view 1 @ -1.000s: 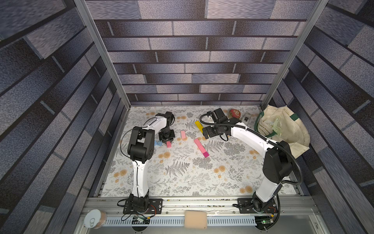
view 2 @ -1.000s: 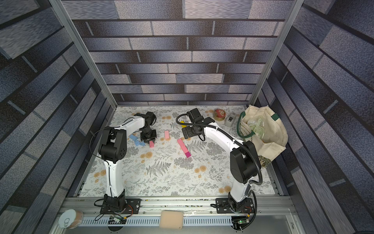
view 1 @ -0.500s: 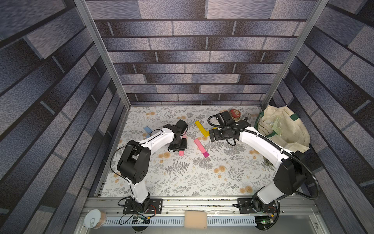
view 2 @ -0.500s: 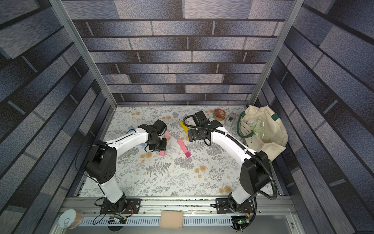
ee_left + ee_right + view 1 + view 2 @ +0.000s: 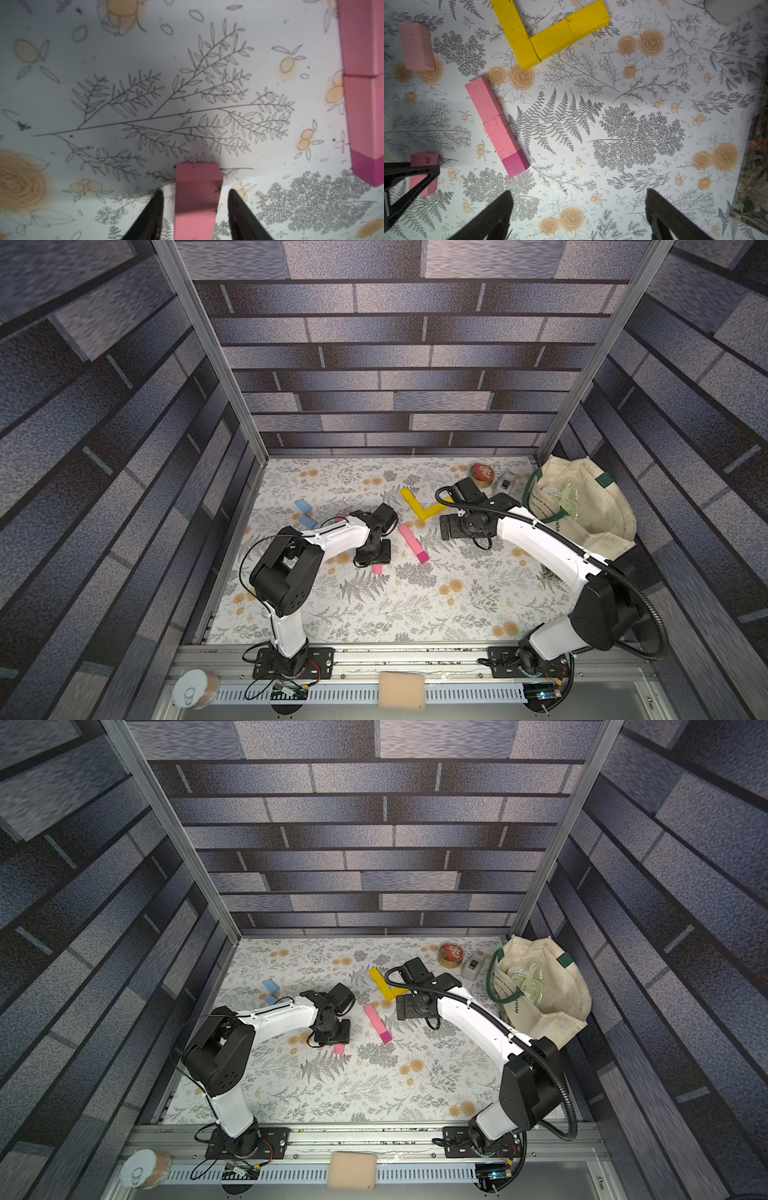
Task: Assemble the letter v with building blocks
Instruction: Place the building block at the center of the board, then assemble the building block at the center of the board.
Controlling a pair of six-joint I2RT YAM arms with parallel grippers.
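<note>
Table [image 5: 415, 605], floral print: right gripper [image 5: 578, 191] hangs over bare surface, jaws wide apart, empty. Yellow bricks [image 5: 552, 39] lie joined in an angle toward the far side; near them, a straight row of two pink bricks [image 5: 496, 124] ends in the magenta cube [image 5: 516, 166]. Left gripper [image 5: 195, 191] straddles a lone pink brick [image 5: 196, 207] lying flat, fingers apart, a gap on each side.

Your pink block [image 5: 197, 197]: matt, painted look, few dark specks. Yellow blocks [image 5: 550, 41]: same matt finish, speckled. Table sheet [image 5: 623, 87]: smooth, printed, slight sheen. Bag [image 5: 602, 522]: rough cream cloth. Tin [image 5: 481, 473]: glossy lid. Front rail [image 5: 415, 655]: bare metal.
</note>
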